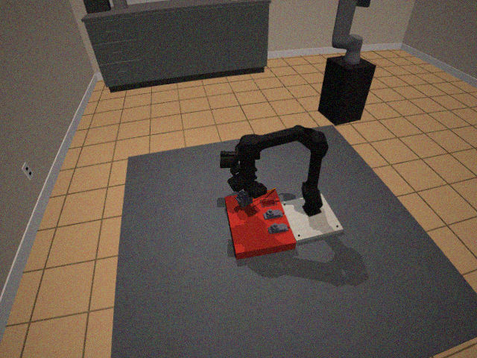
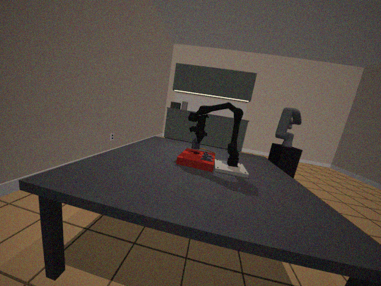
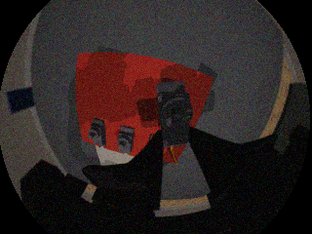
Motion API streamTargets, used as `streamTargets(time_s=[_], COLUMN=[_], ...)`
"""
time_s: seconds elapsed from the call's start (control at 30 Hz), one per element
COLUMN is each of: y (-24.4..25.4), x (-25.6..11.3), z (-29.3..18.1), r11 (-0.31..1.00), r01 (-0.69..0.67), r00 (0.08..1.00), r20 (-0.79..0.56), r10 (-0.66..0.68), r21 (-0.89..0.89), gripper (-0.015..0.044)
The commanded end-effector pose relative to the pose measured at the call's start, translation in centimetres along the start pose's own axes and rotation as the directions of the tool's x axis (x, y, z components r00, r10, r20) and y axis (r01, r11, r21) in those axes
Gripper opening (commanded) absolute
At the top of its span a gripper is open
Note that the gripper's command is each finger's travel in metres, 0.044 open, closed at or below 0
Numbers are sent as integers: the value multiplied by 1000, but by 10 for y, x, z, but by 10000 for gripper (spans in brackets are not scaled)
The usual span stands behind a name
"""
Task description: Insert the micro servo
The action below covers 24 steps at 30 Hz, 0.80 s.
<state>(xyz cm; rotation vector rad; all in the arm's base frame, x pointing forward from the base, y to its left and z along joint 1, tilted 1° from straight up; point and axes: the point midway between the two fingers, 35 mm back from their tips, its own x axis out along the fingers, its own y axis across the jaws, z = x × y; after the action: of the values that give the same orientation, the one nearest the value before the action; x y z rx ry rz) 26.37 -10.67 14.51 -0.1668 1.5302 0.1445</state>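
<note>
The loose grey micro servo (image 1: 243, 198) (image 2: 194, 143) (image 3: 174, 114) is between the fingers of my gripper (image 1: 249, 192) (image 3: 174, 131), which is shut on it. The servo hangs a little above the far left part of the red deck (image 1: 256, 233) (image 2: 194, 162) (image 3: 99, 99). Its thin orange cable (image 1: 270, 192) (image 3: 173, 155) trails toward the empty pocket's side. The empty pocket (image 1: 267, 202) is a dark outlined rectangle to the right of the servo in the top view; in the wrist view a finger mostly hides it. The shaft's exact tilt is too dim to tell.
Two seated servos (image 1: 273, 214) (image 1: 278, 228) (image 3: 97, 133) (image 3: 126, 139) stand in a row beside the empty pocket. The white base plate (image 1: 302, 229) (image 2: 230, 171) adjoins the deck and bears the arm's base. The deck rests on a dark grey table (image 1: 173, 269) (image 2: 147, 185).
</note>
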Motion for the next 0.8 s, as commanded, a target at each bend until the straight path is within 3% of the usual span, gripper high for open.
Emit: streamTargets(time_s=[0.0,0.17,0.77], y=[-1,-1,16], x=[-2,-2,-2], z=[2,2,-43], r11=[993,971,971], r01=[0,-1,-1], r00=[1000,1000,1000], r20=[8,8,4], r10=[-1,-1,0], r21=[119,237,237], gripper=[0,0,0])
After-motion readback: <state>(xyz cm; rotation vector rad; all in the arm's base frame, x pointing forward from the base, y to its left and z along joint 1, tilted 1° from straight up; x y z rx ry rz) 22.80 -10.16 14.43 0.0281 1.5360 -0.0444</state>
